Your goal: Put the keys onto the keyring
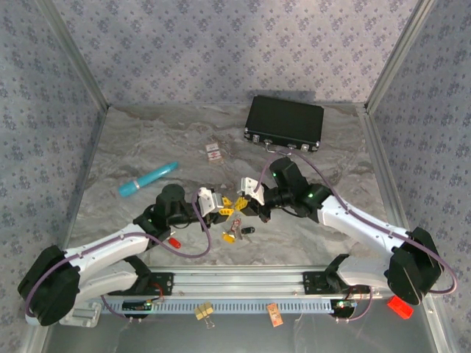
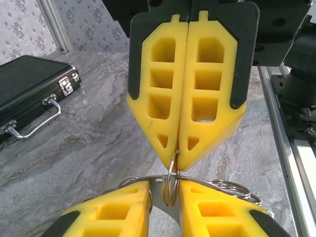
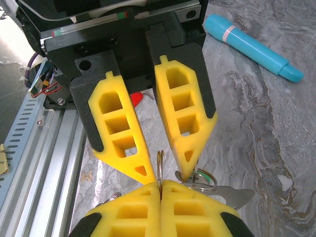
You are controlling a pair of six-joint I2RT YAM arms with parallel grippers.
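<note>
Marble counter (image 1: 147, 147) below; right fingers (image 3: 133, 212) pressed together, pinching the keyring (image 3: 160, 165) upright, edge-on, long axis vertical; left fingers (image 3: 182, 108) spread either side of it.

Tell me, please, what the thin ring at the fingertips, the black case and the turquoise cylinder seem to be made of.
Ring: probably steel wire, polished, since it glints silver where the shut right gripper pinches it.
Black case: matte, finely textured shell, material unclear; its handle and latch look like bright metal.
Turquoise cylinder: likely smooth plastic, with an even colour and soft sheen.
</note>
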